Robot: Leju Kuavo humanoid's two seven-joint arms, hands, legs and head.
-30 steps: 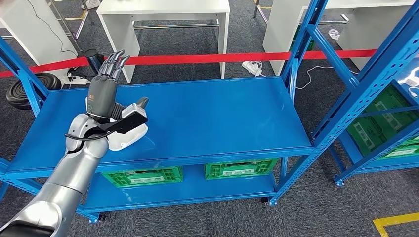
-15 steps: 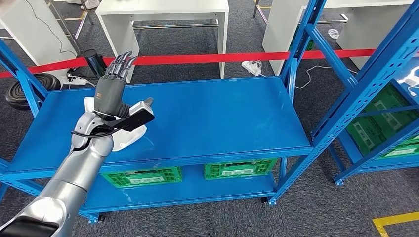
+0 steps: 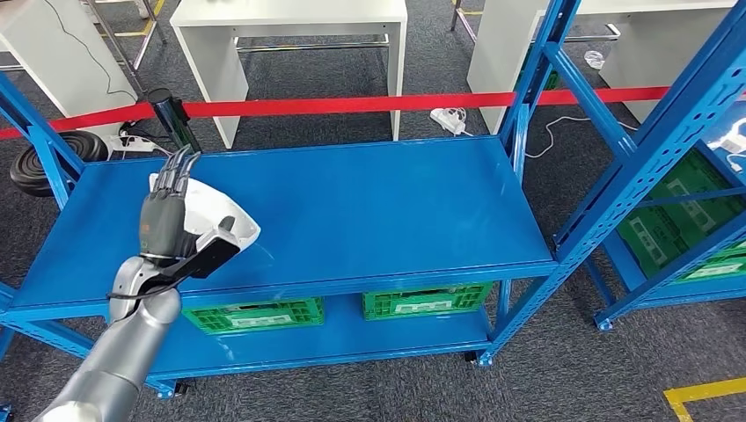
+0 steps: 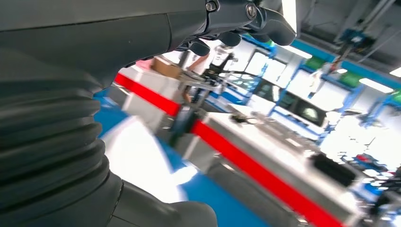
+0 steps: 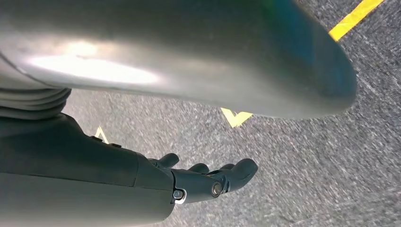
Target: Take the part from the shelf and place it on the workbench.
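The white moulded part lies on the left end of the blue workbench top. My left hand hovers at the part's near-left edge, palm toward it, fingers straight and apart, thumb stuck out to the right; it holds nothing. In the left wrist view the part is a blurred white patch beyond the hand's fingers. My right hand hangs over grey carpet with fingers loosely extended and nothing in them.
Green crates sit on the bench's lower level. A blue shelf rack stands close at the right. Red barrier tape runs behind the bench, with white tables beyond and a black coil at far left.
My left hand has drawn back toward me and dropped lower, uncovering more of the white part, which stays lying on the blue top.
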